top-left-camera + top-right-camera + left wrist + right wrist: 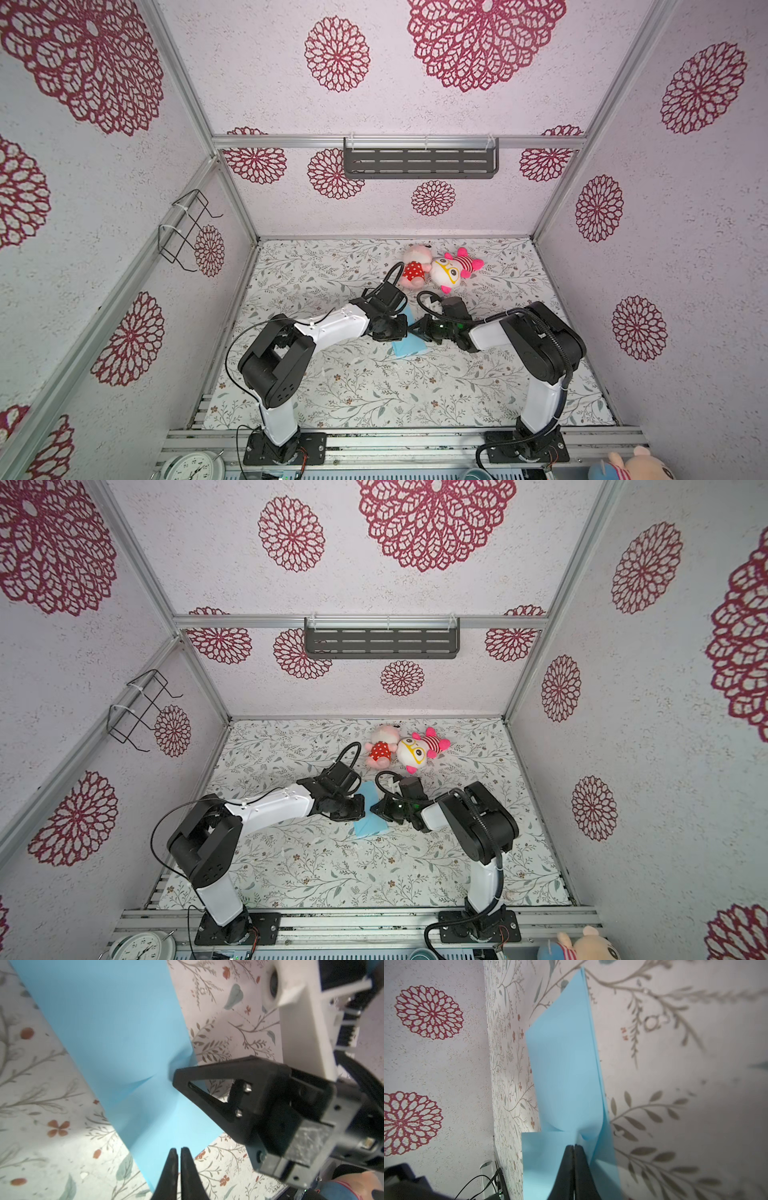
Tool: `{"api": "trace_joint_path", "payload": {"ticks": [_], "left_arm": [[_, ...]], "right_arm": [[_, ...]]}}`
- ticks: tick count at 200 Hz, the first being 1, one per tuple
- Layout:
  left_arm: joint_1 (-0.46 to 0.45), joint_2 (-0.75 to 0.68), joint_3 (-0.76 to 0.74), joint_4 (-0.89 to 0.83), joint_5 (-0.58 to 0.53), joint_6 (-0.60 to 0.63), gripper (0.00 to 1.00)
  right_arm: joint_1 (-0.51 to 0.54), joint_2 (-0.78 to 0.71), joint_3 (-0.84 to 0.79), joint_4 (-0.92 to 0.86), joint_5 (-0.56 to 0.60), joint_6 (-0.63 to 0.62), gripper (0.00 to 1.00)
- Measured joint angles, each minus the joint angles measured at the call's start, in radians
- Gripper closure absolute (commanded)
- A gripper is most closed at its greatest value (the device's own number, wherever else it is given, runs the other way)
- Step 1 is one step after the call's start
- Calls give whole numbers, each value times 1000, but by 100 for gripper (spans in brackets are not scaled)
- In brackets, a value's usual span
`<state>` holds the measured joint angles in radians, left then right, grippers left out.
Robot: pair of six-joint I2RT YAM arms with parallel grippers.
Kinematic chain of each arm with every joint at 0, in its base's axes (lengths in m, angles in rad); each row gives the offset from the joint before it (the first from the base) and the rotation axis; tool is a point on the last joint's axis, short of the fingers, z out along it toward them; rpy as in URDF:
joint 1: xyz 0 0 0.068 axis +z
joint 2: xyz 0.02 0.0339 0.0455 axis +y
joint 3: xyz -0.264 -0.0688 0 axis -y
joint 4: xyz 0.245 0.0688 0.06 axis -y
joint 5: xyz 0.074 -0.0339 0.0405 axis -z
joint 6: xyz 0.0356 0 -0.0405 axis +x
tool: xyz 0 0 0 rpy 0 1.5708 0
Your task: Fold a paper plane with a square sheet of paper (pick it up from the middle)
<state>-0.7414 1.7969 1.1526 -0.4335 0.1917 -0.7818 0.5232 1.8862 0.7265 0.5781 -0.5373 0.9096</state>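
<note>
Task's thing: the light-blue square sheet of paper (409, 348) is in the middle of the floral-patterned worktop (374, 395), held between the two arms in both top views.
Paper's pose: it is partly raised. The right wrist view shows two layers meeting at a far corner, with a flatter blue panel nearer the camera. Whether its lower edge touches the worktop I cannot tell.
Right pincer (573, 1146): it is pressed together and pinches the paper. Small wrinkles radiate from its tip in the left wrist view.
Left pincer (178, 1150): it is pressed almost together with only a thin slit showing. Its tips are above the paper, but I cannot tell whether any paper is caught between them.
Bystanders: two pink plush toys (434, 270) lie at the far side of the worktop, apart from the paper and playing no part.
Done so far: the sheet appears to be picked up and doubled over loosely, so a first centre fold seems to be in hand.
Not yet done: no pointed nose, wing folds or narrow dart shape is visible, and no sharp centre crease can be made out.
Progress, as a judgement: early, and most of the folding is left.
Watch for: the thin paper is already puckering at the pinch, so it may buckle or fold crooked if the layers slip.
</note>
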Motion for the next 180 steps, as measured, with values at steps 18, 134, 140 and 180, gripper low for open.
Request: {"api": "trace_joint_path", "payload": {"ticks": [18,134,140,180], "left_arm": [[-23,2,-2,-12,-6,9,95],[-76,80,19,-139,-82,58,95],[-76,82,20,-142,-85,58,95],[-80,95,26,-168,-109,66,96]], "right_arm": [[0,1,0,0,0,8,94],[-2,3,0,0,-2,27,94],[-2,3,0,0,-2,27,94],[-3,5,1,0,-7,27,94]]}}
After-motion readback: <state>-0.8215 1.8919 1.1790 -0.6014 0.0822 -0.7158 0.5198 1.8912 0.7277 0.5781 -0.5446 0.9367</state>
